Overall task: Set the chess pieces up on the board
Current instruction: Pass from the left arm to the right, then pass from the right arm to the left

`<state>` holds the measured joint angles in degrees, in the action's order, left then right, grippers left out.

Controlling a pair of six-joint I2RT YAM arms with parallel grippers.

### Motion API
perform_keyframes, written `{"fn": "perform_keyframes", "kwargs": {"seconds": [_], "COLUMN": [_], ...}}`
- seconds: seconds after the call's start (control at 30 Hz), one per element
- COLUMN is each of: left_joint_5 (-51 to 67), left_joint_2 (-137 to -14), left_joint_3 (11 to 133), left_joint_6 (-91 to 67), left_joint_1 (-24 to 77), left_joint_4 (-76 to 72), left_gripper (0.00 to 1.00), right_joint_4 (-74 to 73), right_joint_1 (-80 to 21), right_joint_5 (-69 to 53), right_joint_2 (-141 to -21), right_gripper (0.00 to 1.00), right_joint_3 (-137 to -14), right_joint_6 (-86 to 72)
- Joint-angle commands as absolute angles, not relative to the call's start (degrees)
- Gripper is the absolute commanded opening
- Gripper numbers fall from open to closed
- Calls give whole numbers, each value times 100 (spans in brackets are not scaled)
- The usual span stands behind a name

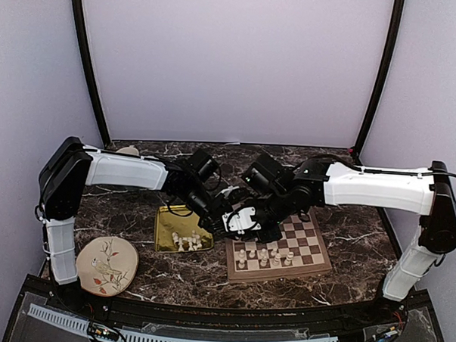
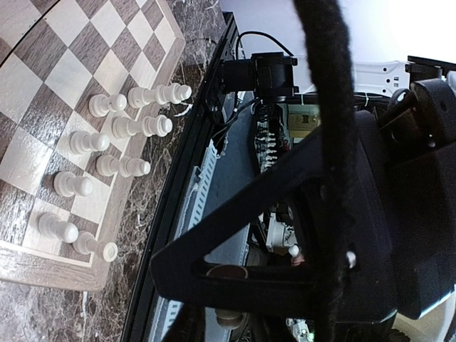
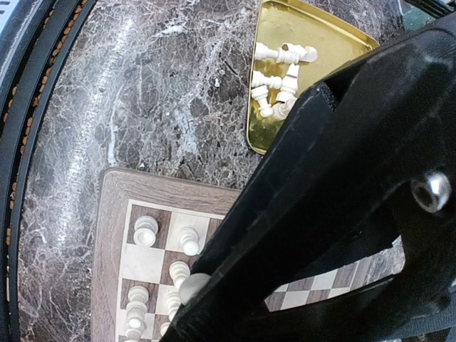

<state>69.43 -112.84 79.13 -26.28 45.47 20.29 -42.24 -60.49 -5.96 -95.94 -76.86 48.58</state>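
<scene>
The wooden chessboard (image 1: 312,247) lies right of centre, with several cream chess pieces (image 1: 263,257) standing in its near rows. They also show in the left wrist view (image 2: 121,128) and the right wrist view (image 3: 146,229). More pieces (image 1: 187,241) lie in the gold tray. Both grippers meet above the board's far-left corner. My left gripper (image 1: 227,215) is opening. My right gripper (image 1: 262,222) hangs right beside it, and a blurred round piece head (image 3: 192,285) lies against its finger (image 3: 299,185). Its jaws are mostly hidden.
The gold tray (image 1: 165,225) sits left of the board and shows in the right wrist view (image 3: 335,43). A round plate with a bird drawing (image 1: 106,266) lies near the front left. The table's black front rail (image 2: 178,214) runs close to the board's near edge.
</scene>
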Motion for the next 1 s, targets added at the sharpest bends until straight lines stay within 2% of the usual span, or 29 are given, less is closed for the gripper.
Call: {"fn": "perform_keyframes", "kwargs": {"seconds": [0.0,0.07,0.13,0.3,0.4,0.57,0.73,0.83,0.97], "left_joint_5": [6874,6702,6630,5908,4891,3484,2727,2510,2504], "left_joint_2": [-11250,-11182,-11091,-10632,-10266,-9379,-8695,-8608,-8797], "left_joint_3": [8119,8145,8130,7892,7644,6869,6201,6119,6192], "left_joint_6": [-2621,-2550,-2528,-2641,-2667,-2500,-991,-228,32], "left_joint_1": [4562,4562,4546,4431,4374,4467,5054,5446,5613], "left_joint_4": [2029,2175,2182,1815,1363,-388,-1776,-2149,-2350], "left_gripper": [28,38,41,43,43,42,42,42,44], "right_joint_4": [-3867,-3846,-3840,-3796,-3784,-3726,-3630,-3724,-3804], "right_joint_1": [-6021,-5901,-5759,-5297,-4978,-4445,-3951,-3749,-3554], "right_joint_5": [-682,-864,-1114,-1846,-2339,-3274,-4228,-4709,-5156], "right_joint_2": [-9527,-9453,-9360,-8991,-8797,-8608,-8525,-8578,-8697], "right_gripper": [11,11,11,11,11,11,12,12,13], "right_joint_3": [-7526,-7462,-7396,-7159,-7039,-6892,-6794,-6890,-7020], "right_joint_6": [4604,4492,4367,4042,3851,3402,3081,2984,2876]}}
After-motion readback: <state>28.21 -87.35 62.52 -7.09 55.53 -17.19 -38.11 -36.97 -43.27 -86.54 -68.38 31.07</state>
